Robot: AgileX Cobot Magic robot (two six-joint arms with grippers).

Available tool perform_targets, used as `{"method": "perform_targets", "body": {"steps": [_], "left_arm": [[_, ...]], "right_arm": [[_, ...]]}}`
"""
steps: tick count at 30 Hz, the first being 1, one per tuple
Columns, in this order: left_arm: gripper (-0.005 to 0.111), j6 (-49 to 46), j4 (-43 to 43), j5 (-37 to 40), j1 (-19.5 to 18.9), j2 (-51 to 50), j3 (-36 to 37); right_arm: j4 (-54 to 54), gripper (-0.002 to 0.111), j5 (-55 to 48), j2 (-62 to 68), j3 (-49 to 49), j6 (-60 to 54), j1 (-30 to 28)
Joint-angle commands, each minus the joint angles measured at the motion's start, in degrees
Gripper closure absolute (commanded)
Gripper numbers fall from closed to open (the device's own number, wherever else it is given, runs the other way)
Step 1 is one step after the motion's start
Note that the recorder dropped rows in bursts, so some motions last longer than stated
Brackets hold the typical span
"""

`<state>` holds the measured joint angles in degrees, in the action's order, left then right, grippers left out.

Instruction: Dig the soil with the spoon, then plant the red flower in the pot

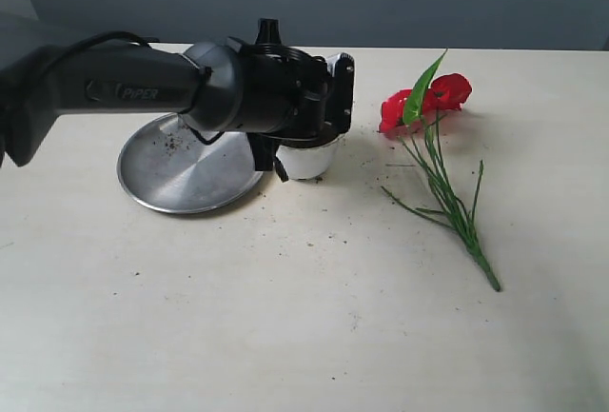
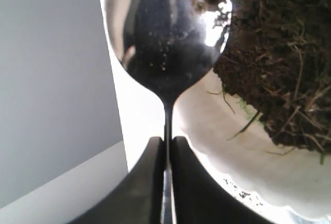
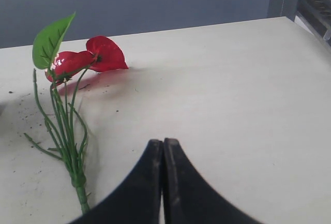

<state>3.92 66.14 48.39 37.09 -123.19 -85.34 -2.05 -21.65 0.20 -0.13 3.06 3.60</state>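
Note:
The white pot [image 1: 310, 161] stands beside the steel plate, half hidden under my left arm's wrist. In the left wrist view my left gripper [image 2: 166, 144] is shut on the thin handle of the spoon [image 2: 165, 43]. The spoon's shiny bowl is at the pot's rim, right beside the dark fibrous soil [image 2: 276, 63] inside the pot [image 2: 225, 136]. The red flower [image 1: 430, 98] lies flat on the table to the pot's right, its green stems pointing toward the front. My right gripper [image 3: 163, 144] is shut and empty, held back away from the flower [image 3: 98, 56].
A round steel plate [image 1: 181, 172] with a few soil crumbs lies left of the pot. Soil specks are scattered on the table between the pot and the flower. The right arm is outside the exterior view.

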Motion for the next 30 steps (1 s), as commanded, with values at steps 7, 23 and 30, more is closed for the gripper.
{"method": "perform_targets", "body": {"steps": [7,23,30], "left_arm": [[0.106,0.4,-1.0,1.9,0.1,0.6,0.4],[0.106,0.4,-1.0,2.3,0.1,0.6,0.4],[0.106,0.4,-2.3,-3.0,0.1,0.6,0.4]], "right_arm": [[0.0,0.108,0.8,-0.2,0.1,-0.1,-0.2],[0.0,0.108,0.7,-0.2,0.1,-0.1,-0.2],[0.0,0.108,0.7,-0.2,0.1,-0.1,-0.2]]}}
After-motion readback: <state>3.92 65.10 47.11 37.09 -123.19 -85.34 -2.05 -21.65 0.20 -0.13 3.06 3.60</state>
